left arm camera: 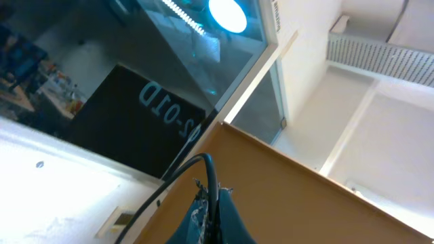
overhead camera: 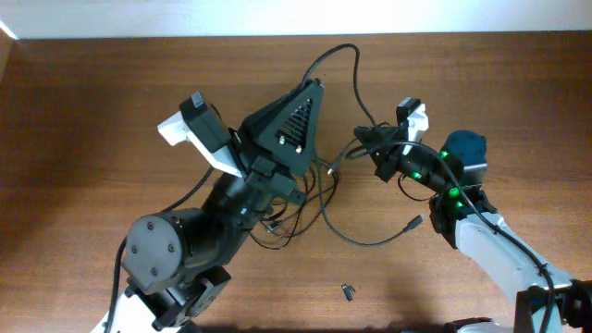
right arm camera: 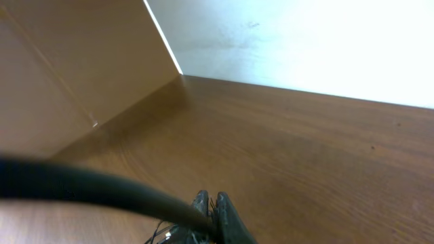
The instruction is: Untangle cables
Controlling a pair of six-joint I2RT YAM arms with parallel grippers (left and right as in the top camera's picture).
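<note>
Pinches one strand of the cables (left arm camera: 182, 175) with the left gripper (left arm camera: 213, 195), fingers pressed together on it, high above the table and tilted upward, so that this wrist view looks more at the ceiling than at the work. Seems to hold it so high in order to lift that strand out of the knot and to show where it crosses the others. Keeps the right gripper (right arm camera: 211, 200) closed too, jaws tight together with a black strand running straight into them. Looks like a pinch, well above the wood, probably to anchor one side while the other side pulls. From above, shows the left gripper (overhead camera: 315, 89) and the right gripper (overhead camera: 364, 137) apart, one strand arcing between them. Below them spreads the rest in loose crossing loops on the table (overhead camera: 111, 92), with one plug end (overhead camera: 416, 222) lying free. Has also a small dark clip-like piece (overhead camera: 349, 292) well apart, toward the front edge. Rests on smooth brown wood with faint grain, closed on one side by a brown side board (right arm camera: 54, 81) and behind by a white wall (right arm camera: 305, 47). Above, offers a glass partition (left arm camera: 135, 68) with mirrored lettering, a round lamp (left arm camera: 227, 13) and a vent grille (left arm camera: 380, 54) in the white ceiling.
</note>
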